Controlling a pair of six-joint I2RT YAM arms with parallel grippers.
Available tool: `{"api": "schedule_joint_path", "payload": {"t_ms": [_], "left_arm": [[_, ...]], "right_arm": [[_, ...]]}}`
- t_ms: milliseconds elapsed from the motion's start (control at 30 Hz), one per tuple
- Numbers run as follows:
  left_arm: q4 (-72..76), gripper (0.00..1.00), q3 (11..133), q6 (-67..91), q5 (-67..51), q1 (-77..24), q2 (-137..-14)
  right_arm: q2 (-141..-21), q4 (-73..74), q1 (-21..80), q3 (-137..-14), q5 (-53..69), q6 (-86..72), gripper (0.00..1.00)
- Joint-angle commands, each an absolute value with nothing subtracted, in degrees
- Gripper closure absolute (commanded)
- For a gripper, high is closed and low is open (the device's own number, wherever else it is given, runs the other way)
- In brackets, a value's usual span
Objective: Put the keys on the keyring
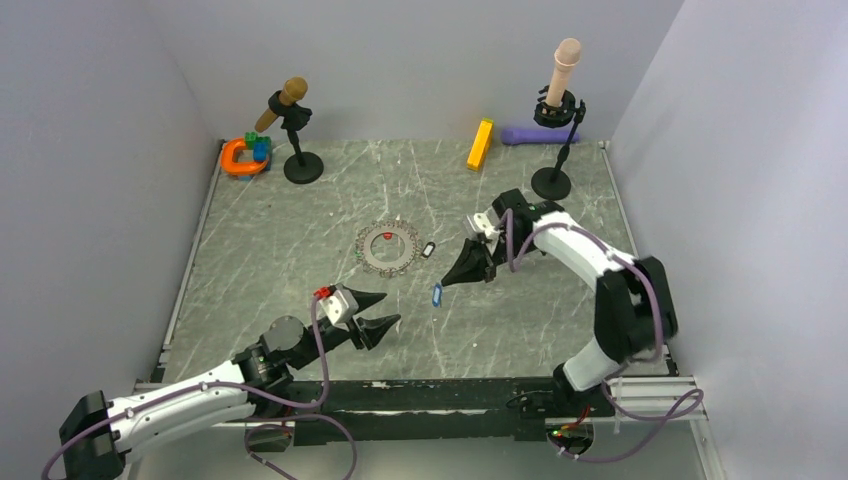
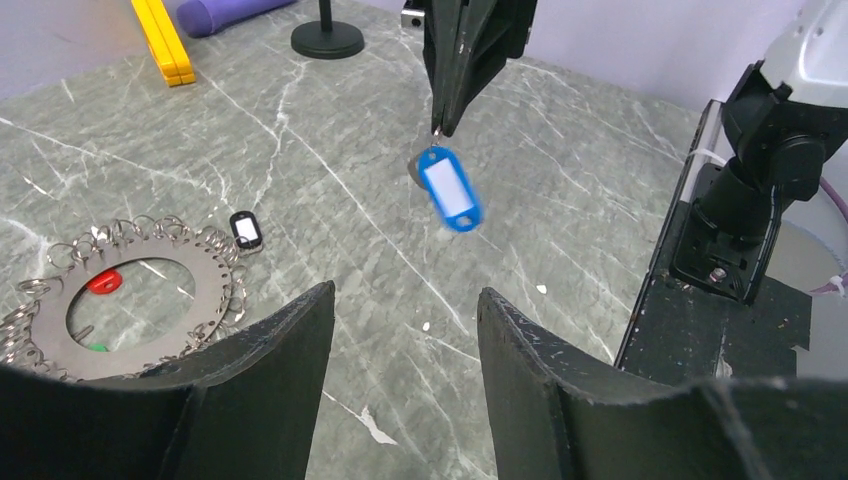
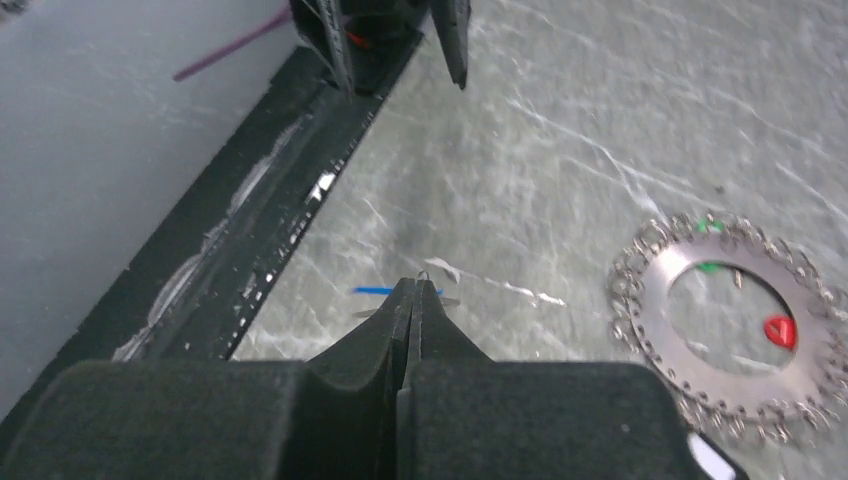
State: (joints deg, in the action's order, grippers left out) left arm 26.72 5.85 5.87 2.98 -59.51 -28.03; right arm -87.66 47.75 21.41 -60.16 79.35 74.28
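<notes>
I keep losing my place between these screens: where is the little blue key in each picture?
Top view: the blue key hangs just below centre, at the tip of the right hand.
Left wrist view: upper middle, dangling from that hand.
Right wrist view: a thin blue sliver just past the fingertips, near centre.
Shared landmark: the grey ring, visible in all three.

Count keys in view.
4: blue key hangs from right jaws; black key beside the keyring; red key inside its hole; green key at its inner edge. More may be hidden.
</notes>
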Motion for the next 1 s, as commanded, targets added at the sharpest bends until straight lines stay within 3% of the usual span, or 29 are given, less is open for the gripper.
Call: {"api": "schedule_joint_path", "payload": {"t_ms": [0,267,633,967], "left_arm": [[30.21,0.41,7.82,7.18,2.39,-59.68,-27.74],[33.8,0.41,7.08,5.39,0.1,-59.68,-29.58],[42.13,0.43,12.73,-7.92,-14.1,-59.7,-42.3],[44.43,0.71,17.75,-9.3,-21.02,-59.68,-50.04]], "right_arm": [[-96.58,85.86,20.81,-67.96,91.47,115.36,1.0],[-92.99,85.8,21.62,-64.51,89.48,121.32,1.0],[-87.42,85.82,25.87,-64.25,87.37,122.84,1.0],[-85.07,85.79,26.73,-63.19,86.9,123.92,1.0]]}}
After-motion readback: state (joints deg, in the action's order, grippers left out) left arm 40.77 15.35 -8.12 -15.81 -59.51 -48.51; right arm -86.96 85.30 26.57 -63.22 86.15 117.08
